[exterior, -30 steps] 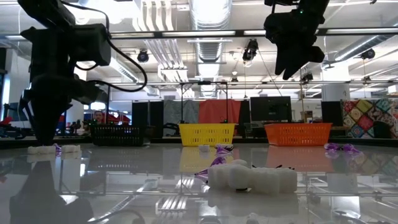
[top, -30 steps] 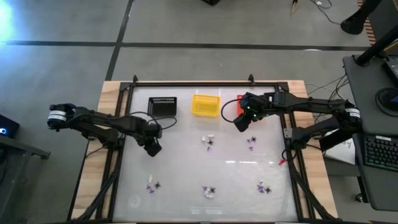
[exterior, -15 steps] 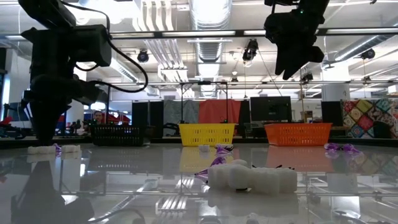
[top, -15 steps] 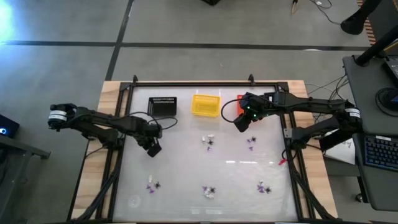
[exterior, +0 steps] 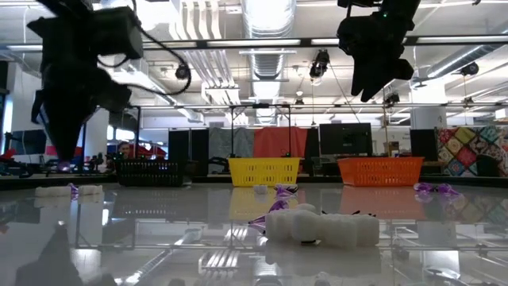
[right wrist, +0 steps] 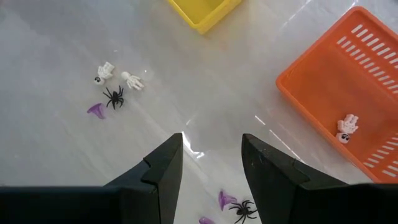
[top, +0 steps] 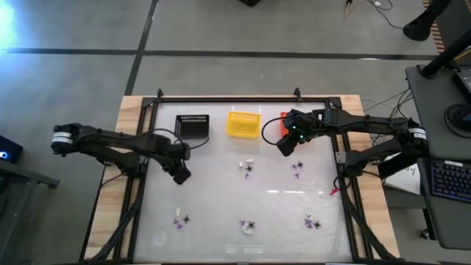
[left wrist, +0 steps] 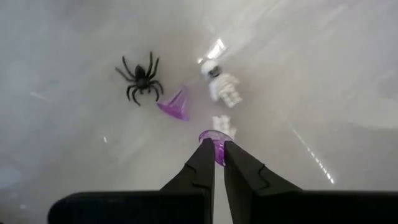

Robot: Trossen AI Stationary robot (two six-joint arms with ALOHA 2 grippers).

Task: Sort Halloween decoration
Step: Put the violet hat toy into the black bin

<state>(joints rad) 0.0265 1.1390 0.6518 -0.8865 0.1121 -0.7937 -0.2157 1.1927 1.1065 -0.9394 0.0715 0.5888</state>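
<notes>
My left gripper (top: 181,176) hangs over the table's left half, pointing down, shut on a tiny purple trinket (left wrist: 215,138). On the table beneath it lie a black spider (left wrist: 141,79), a purple hat (left wrist: 175,106) and a white skeleton (left wrist: 222,84). My right gripper (top: 286,146) waits open, high above the table beside the orange basket (right wrist: 348,87). That basket holds one white skeleton (right wrist: 346,127). A further skeleton (right wrist: 118,75), spider (right wrist: 114,96) and purple hat (right wrist: 95,110) lie on the table beyond the right gripper. My left gripper pinches the purple trinket by its rounded rim (left wrist: 210,134) between the very tips of its two fingers. The fingers come from above, pointing down. The trinket is lifted clear of the table and sticks out just past the fingertips.
A black basket (top: 193,126), a yellow basket (top: 243,124) and the orange basket (top: 273,126) stand in a row at the far edge. Small clusters of trinkets lie at mid-table (top: 248,168) and along the near side (top: 248,227) (top: 313,221) (top: 180,218).
My left gripper has gone up from the table top, still pointing down; in the low view its tips now hang clear above the surface. My right gripper has kept still.
</notes>
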